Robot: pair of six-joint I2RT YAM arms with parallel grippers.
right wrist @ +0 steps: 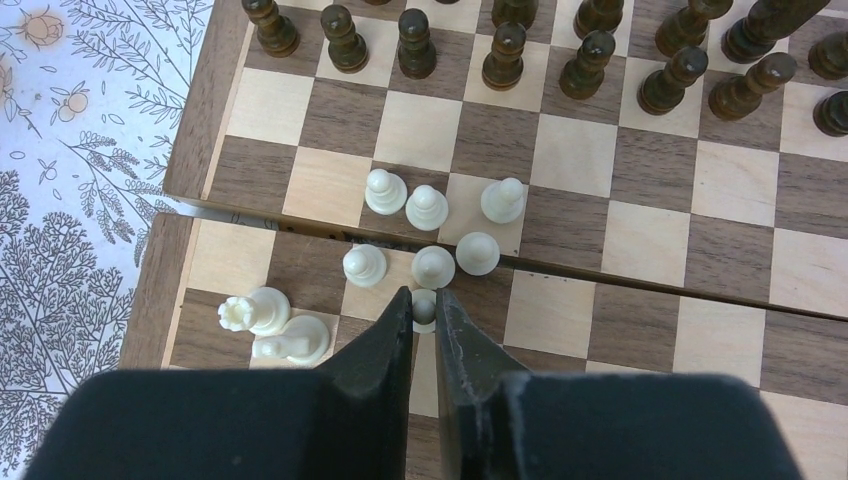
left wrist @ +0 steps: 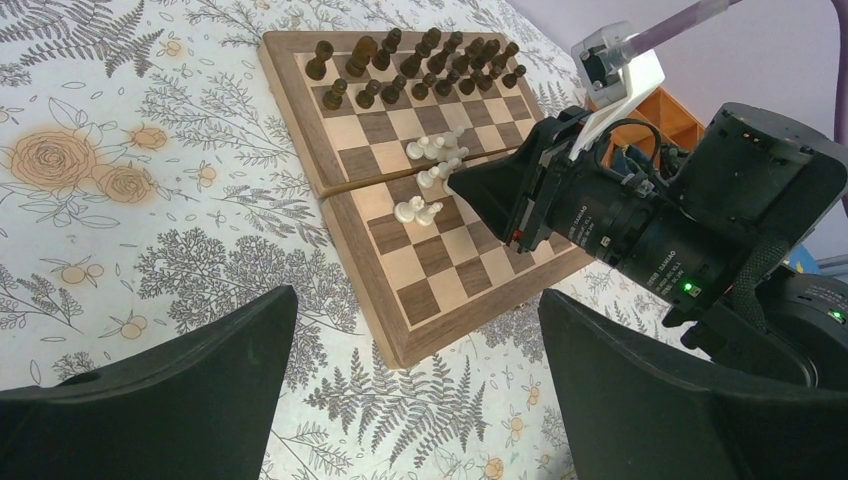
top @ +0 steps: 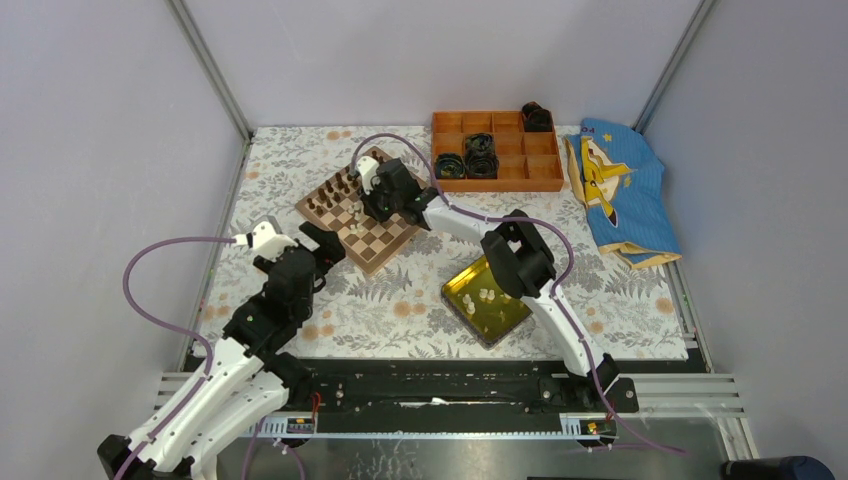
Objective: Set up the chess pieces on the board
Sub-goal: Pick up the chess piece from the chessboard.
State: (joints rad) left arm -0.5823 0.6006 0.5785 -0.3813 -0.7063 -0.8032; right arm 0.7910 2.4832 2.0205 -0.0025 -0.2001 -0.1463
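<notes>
The board lies at the table's back left, with dark pieces along its far rows. In the right wrist view several cream-white chess pieces stand bunched near the centre seam of the board, and a crowned one and another piece stand by its left edge. My right gripper is shut on a cream pawn just in front of that bunch; in the top view the right gripper is over the board. My left gripper is open and empty, above the table beside the board's front left edge.
A glossy yellow tray with a few cream pieces lies under the right arm. An orange compartment box holding black rolls stands at the back. A blue cloth lies at the back right. Dark brown pieces fill the board's far rows.
</notes>
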